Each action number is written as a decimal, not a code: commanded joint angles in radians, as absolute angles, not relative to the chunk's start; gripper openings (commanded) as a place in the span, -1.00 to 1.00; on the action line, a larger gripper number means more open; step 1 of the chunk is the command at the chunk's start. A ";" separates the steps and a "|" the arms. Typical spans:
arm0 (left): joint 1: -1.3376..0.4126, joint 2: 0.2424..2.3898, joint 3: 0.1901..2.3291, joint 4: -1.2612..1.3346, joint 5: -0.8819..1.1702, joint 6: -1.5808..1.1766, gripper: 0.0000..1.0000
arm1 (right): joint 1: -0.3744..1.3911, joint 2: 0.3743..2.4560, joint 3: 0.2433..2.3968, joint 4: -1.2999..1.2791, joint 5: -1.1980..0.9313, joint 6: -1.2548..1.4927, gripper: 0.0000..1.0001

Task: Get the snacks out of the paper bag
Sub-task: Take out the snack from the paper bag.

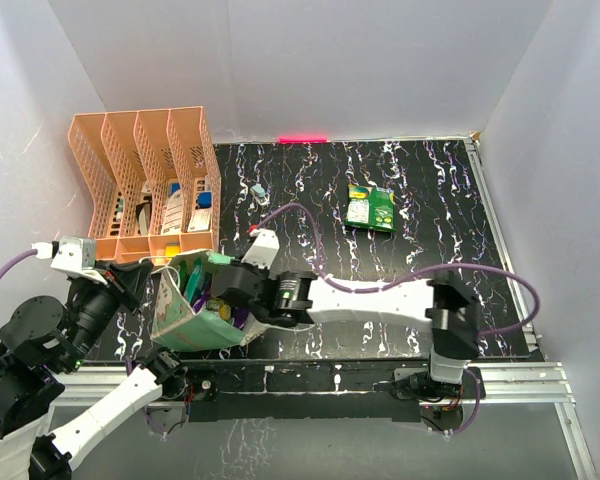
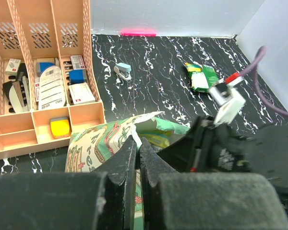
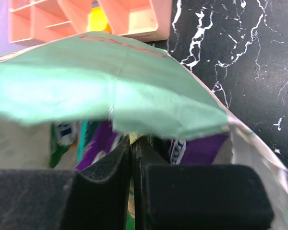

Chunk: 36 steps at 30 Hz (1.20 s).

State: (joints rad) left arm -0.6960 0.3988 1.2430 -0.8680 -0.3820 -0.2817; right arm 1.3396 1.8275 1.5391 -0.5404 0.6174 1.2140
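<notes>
The paper bag lies at the near left with its mouth facing up. My left gripper is shut on the bag's white cord handle. My right gripper is inside the bag's mouth, under its mint-green flap. It is shut on a thin yellow-green snack packet. Purple snack packets and a teal one lie inside around the fingers. A green-and-white snack packet lies on the table at the far right; it also shows in the left wrist view.
The orange file rack with small items in its slots stands just behind the bag, also in the left wrist view. A small pale stapler-like item lies right of it. White walls enclose the black marbled table.
</notes>
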 commanded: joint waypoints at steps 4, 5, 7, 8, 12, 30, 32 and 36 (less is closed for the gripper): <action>-0.696 0.394 1.237 -0.828 -0.410 -0.284 -1.00 | 1.339 1.595 1.454 -0.359 0.544 1.110 -0.85; -0.697 0.393 1.235 -0.826 -0.412 -0.284 -1.00 | 1.340 1.580 1.447 -0.353 0.535 1.092 -0.85; -0.697 0.393 1.232 -0.824 -0.411 -0.284 -1.00 | 1.340 1.542 1.438 -0.350 0.520 1.055 -0.85; -0.696 0.393 1.231 -0.823 -0.411 -0.283 -1.00 | 1.340 1.522 1.429 -0.342 0.517 1.034 -0.86; -0.696 0.393 1.226 -0.818 -0.413 -0.283 -1.00 | 1.339 1.427 1.387 -0.284 0.510 0.940 -0.85; -0.698 0.390 1.207 -0.807 -0.426 -0.277 -1.00 | 1.339 1.121 1.462 -0.399 0.768 0.631 -0.85; -0.697 0.390 1.204 -0.803 -0.426 -0.275 -1.00 | 1.338 1.100 1.487 -0.450 0.854 0.609 -0.86; -0.697 0.394 1.204 -0.804 -0.428 -0.272 -1.00 | 1.337 1.045 1.461 -0.489 1.031 0.557 -0.85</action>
